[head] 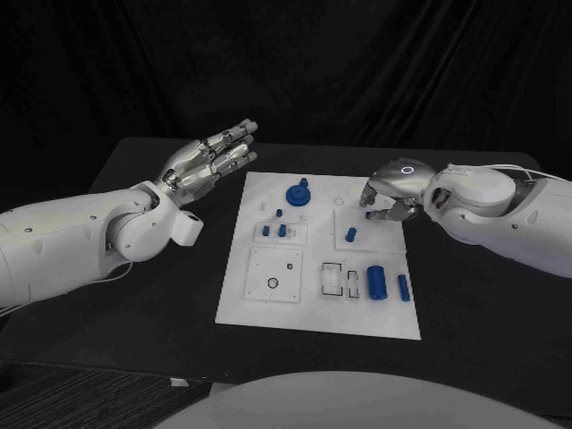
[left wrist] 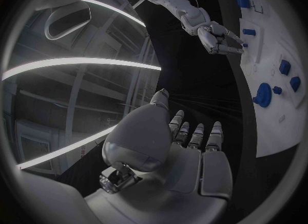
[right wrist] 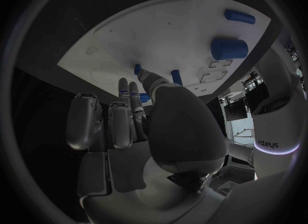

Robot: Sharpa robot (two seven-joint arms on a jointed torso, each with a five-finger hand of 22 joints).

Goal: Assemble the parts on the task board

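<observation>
My right hand [head: 391,198], fingers curled down, hovers just beyond the small upright peg [head: 350,236]; left hand [head: 209,164] spread, empty.

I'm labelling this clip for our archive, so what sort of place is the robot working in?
Probably a robotics lab or test cell: a black table against a dark backdrop, a white task board holding small blue parts, and ceiling light strips in the left wrist view.

I'm working in dim light: the black worktop [head: 492,295] and backdrop are swallowing detail, while the white task board [head: 267,308] is standing out brightly. Both wrist views are bending straight edges toward their dark circular rims. Curved ceiling light strips are glaring in the left wrist view.
</observation>
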